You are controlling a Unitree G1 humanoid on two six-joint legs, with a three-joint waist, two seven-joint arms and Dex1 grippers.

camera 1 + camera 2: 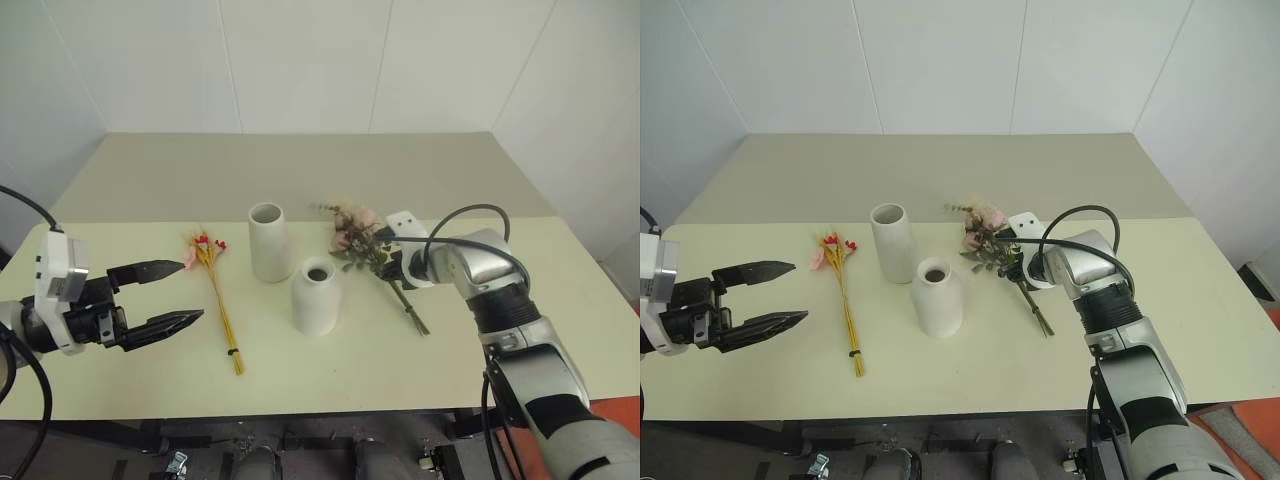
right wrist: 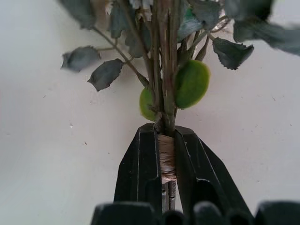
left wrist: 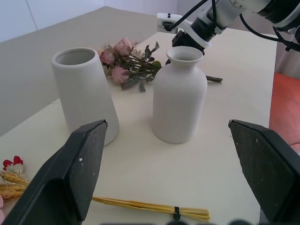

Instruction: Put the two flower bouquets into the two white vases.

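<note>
The right tool [image 2: 167, 161] has its two black fingers pressed together on the taped binding of the rose bouquet [image 1: 358, 238], just below the lowest leaves. Gripping at the wrap takes all the stems at once, so the bunch should lift as one piece, with the bare stem ends left free below the grip for feeding into a vase mouth.

The bouquet lies flat on the pale counter [image 1: 560, 300], just to the right of the two vases. Its long axis runs diagonally: the pink heads point away from the robot and toward the tall tapered vase [image 1: 269, 241], while the stem ends [image 1: 416, 322] trail toward the robot's right.

The short narrow-necked vase [image 1: 316, 295] stands upright just in front of the tall one, close beside it.

The left tool [image 1: 150, 297] hovers with its fingers spread wide, holding nothing, near the thin yellow-stalked bunch [image 1: 221, 305]. That bunch lies flat left of the vases, red-pink blooms pointing away from the robot and the tied stalk ends toward it.

Neither bouquet is in a vase yet.
</note>
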